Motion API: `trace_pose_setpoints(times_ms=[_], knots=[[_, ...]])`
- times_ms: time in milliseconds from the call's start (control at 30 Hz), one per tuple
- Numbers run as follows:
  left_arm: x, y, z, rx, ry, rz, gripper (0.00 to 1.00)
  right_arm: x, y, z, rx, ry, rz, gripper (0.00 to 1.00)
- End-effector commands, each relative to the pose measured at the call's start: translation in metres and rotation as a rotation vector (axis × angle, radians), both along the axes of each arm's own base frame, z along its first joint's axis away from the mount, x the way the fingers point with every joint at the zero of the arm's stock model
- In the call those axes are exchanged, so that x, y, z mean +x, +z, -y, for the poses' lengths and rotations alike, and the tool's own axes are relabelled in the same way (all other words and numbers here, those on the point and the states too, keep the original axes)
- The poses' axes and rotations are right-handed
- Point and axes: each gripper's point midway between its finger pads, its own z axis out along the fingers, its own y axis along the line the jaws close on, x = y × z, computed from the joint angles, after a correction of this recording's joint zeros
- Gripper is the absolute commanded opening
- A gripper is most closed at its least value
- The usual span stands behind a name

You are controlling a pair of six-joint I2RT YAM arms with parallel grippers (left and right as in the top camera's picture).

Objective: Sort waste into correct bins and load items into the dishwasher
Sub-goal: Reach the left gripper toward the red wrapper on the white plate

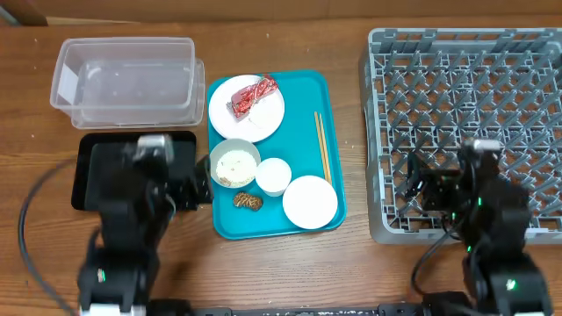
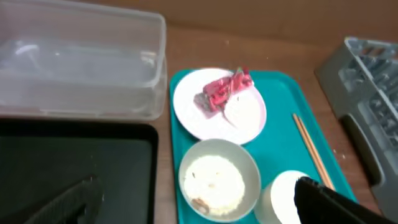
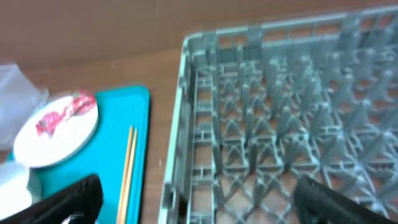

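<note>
Tabletop set, both grippers spread and holding nothing

Brown wooden table [image 1: 290,272] fills every view, with black cables trailing along its near edge. The count is two bins, one clear tub [image 1: 123,79] and one black tray [image 1: 88,175]; one teal tray [image 1: 307,88]; one grey dish rack [image 1: 465,88]; four white dishes; one pair of chopsticks [image 1: 323,145]; one red wrapper [image 1: 253,95]; one brown lump [image 1: 248,201].

The left gripper [image 2: 198,185] has its fingers far apart with nothing between them. The bowl [image 2: 219,177], holding whitish grains, sits just ahead, between the two fingers. The large plate [image 2: 249,115] carrying the wrapper lies farther ahead. The cup [image 2: 280,196] is just beside the right-hand finger, and the black tray lies under the left-hand one, with the tub beyond it.

The right gripper [image 3: 198,183] is equally wide and also grips nothing. The dish rack spreads ahead of and beneath its right-hand finger, and the chopsticks lie ahead of its left-hand finger on the teal tray. The small plate [image 1: 310,201] rests at the tray's near corner
</note>
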Motion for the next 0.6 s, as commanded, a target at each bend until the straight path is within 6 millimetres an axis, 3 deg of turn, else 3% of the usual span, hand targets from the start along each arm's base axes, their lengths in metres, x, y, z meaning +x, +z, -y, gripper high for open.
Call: trace_pose_setpoints(times_ms=[0,133,200,400,567], knots=[[0.017,0.015,0.016,-0.048,-0.069,-0.198,1.00,0.013,0.017,-0.005,0.015,0.017,-0.101,1.00],[0.021,-0.006,0.007,0.001,-0.019,-0.468,1.00,0.020,0.011,-0.005,0.004,0.017,-0.264,1.00],[0.030,-0.015,0.015,-0.033,-0.048,-0.506,1.00,0.023,0.009,-0.005,0.003,0.016,-0.287,1.00],[0.087,-0.008,0.038,-0.064,-0.168,-0.355,1.00,0.023,0.009,-0.005,0.003,0.016,-0.288,1.00],[0.141,-0.012,0.051,0.065,-0.202,-0.306,1.00,0.023,0.009,-0.005,0.003,0.016,-0.287,1.00]])
